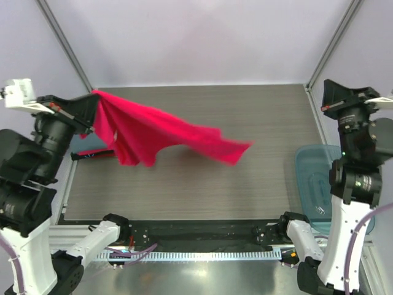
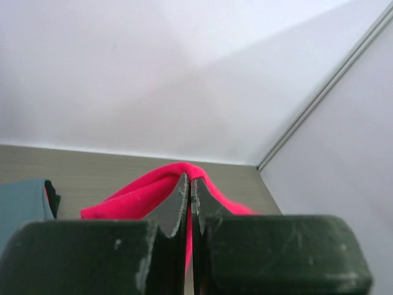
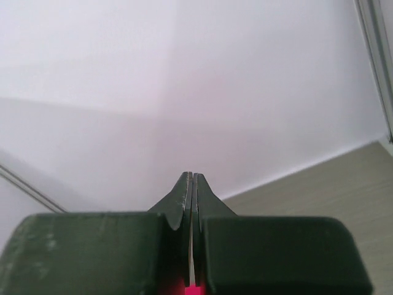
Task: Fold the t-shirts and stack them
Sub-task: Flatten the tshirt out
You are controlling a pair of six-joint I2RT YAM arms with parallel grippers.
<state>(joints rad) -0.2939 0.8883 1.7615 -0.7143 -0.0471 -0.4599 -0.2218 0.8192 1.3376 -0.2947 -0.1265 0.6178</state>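
A bright red-pink t-shirt (image 1: 153, 132) hangs in the air over the left half of the table, its far end trailing out to the right and blurred. My left gripper (image 1: 92, 106) is raised at the far left and shut on the shirt's upper corner. In the left wrist view the cloth (image 2: 135, 193) drapes over the closed fingertips of the left gripper (image 2: 189, 179). My right gripper (image 1: 328, 89) is lifted high at the far right, away from the shirt, and shut (image 3: 192, 178). A sliver of red shows low in its slit; I cannot tell what it is.
A slate blue-grey t-shirt (image 1: 86, 144) with a dark and red one (image 1: 92, 154) beside it lies at the table's left edge, partly under the hanging shirt. A translucent teal tub (image 1: 313, 178) sits off the table's right side. White walls and metal frame posts enclose the table.
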